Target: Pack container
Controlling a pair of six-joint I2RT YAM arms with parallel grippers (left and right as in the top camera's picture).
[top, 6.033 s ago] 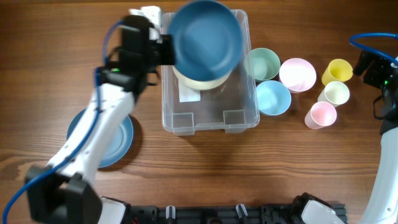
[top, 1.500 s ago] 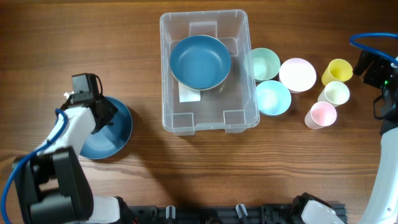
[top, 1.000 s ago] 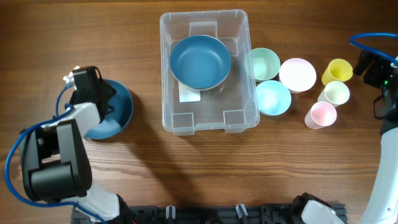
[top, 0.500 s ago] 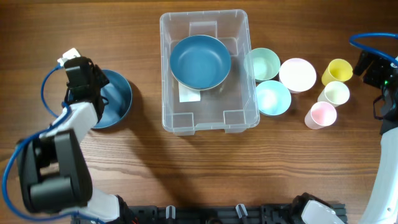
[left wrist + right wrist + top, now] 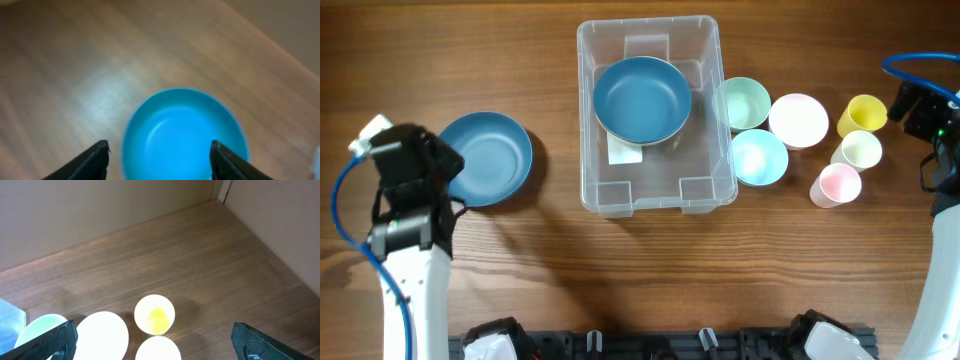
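The clear container (image 5: 588, 150) stands at the table's middle back, with a dark blue bowl (image 5: 642, 97) inside it, over a white label (image 5: 623, 152). A second blue dish (image 5: 485, 158) lies flat on the wood to the left. My left gripper (image 5: 446, 168) hovers at that dish's left edge, open and holding nothing. In the left wrist view the dish (image 5: 185, 132) shows between and below the spread fingers of the left gripper (image 5: 160, 160). My right gripper (image 5: 918, 108) hangs open at the far right, above the cups (image 5: 155, 340).
Right of the container sit a mint bowl (image 5: 741, 102), a light blue bowl (image 5: 759, 156) and a pale pink bowl (image 5: 798, 119). Beyond them stand a yellow cup (image 5: 862, 115), a cream cup (image 5: 858, 150) and a pink cup (image 5: 836, 184).
My left gripper has opened and let go of the blue dish, which now lies flat on the table. The left arm has drawn back to the left. The right arm is still.
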